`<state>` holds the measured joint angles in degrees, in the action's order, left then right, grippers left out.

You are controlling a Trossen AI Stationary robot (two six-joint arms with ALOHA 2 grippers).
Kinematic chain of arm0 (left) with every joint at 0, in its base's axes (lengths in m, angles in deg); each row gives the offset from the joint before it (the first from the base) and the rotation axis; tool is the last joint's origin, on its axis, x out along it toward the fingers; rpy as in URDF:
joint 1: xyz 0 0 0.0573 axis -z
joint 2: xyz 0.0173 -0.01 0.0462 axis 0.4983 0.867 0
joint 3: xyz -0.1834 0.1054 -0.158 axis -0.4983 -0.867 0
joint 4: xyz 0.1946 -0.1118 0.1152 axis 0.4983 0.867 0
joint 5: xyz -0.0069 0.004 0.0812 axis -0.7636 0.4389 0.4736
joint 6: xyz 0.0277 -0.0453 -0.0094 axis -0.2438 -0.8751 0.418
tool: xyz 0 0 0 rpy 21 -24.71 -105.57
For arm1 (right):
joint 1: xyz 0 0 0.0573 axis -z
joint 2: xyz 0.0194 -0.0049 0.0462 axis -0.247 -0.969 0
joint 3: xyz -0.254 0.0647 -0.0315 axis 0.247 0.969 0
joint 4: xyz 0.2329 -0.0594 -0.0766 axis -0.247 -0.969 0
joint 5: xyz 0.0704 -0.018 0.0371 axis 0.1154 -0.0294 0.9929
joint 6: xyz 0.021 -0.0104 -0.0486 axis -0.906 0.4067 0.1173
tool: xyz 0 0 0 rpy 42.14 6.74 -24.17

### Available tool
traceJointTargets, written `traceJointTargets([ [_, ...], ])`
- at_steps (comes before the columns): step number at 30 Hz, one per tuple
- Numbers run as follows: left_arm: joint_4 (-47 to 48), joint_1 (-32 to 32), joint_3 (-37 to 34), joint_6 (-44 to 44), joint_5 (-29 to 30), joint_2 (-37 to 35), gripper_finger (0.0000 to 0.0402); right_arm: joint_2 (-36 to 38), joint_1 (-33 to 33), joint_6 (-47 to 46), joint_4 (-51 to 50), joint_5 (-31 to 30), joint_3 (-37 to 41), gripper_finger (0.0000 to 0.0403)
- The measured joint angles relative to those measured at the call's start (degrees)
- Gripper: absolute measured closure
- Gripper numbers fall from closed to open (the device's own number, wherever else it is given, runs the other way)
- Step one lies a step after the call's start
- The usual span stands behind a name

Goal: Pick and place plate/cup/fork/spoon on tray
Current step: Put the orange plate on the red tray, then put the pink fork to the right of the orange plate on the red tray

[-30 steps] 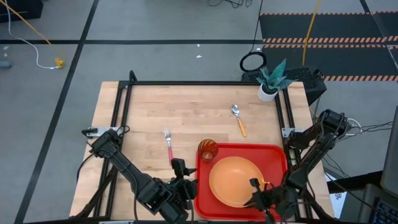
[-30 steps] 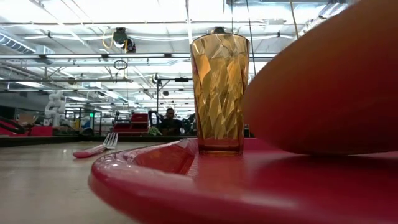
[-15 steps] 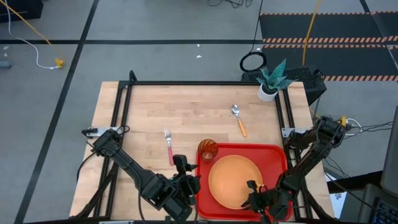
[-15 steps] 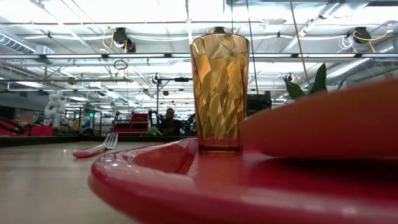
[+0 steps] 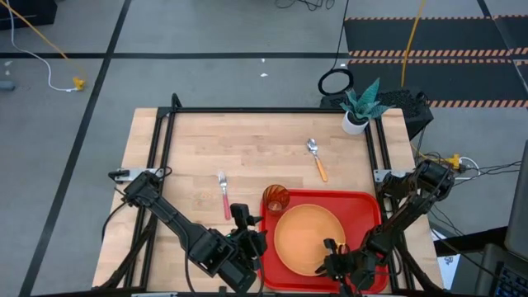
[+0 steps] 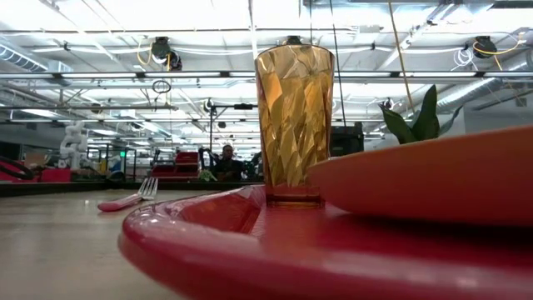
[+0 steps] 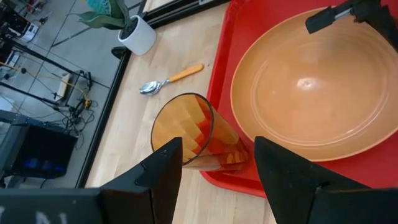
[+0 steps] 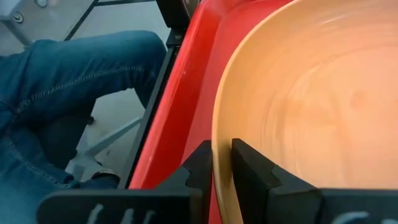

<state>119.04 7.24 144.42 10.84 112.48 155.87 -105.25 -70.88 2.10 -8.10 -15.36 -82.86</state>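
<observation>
The red tray (image 5: 367, 206) lies at the table's near right. The orange plate (image 5: 307, 238) lies in it, nearly level. The amber cup (image 5: 275, 198) stands upright on its base in the tray's far left corner. The fork (image 5: 223, 194) lies flat on the wood left of the tray. The spoon (image 5: 317, 158) lies flat beyond it. My right gripper (image 5: 332, 254) is shut on the plate's near right rim. My left gripper (image 5: 247, 233) is open and empty at the tray's left edge, its fingers short of the cup (image 7: 189, 134). My right gripper pinches the plate's rim (image 8: 219, 134) at its near right side, one finger (image 8: 200, 163) outside the rim and one (image 8: 249, 163) inside the bowl. The fingers slant down from the table's near right. The plate sits almost level over the tray floor (image 6: 391, 250).
A white pot with a green plant (image 5: 356, 115) stands at the far right corner. Black frame rails (image 5: 264, 110) run along the table's far edge and sides. A person's leg in jeans (image 8: 74, 74) shows beside the table's near right. Bare wood lies left of and beyond the tray.
My right gripper has lowered the plate from steeply tilted to almost level in the tray, moving slightly toward the table's left and staying shut on the rim. My left gripper has edged a little toward the tray.
</observation>
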Motion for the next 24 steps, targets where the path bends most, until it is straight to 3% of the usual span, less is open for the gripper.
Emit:
traceJointTargets([
  [6, 0.0, 0.0, 0.0, 0.2, 0.0, 0.0, 0.0199, 0.0, 0.0, 0.2, 2.1, 0.2, 0.0, 0.0356],
  [15, -0.2, -0.4, 0.0, -0.4, -2.0, 0.0, 0.0199, 0.0, 0.0, 0.3, 3.7, 0.6, 0.0, 0.0299],
  [24, 0.0, -0.4, 0.0, -2.1, -3.4, 0.0, 0.0199, 4.5, 0.0, 7.3, 8.8, 1.3, 0.0, 0.0276],
])
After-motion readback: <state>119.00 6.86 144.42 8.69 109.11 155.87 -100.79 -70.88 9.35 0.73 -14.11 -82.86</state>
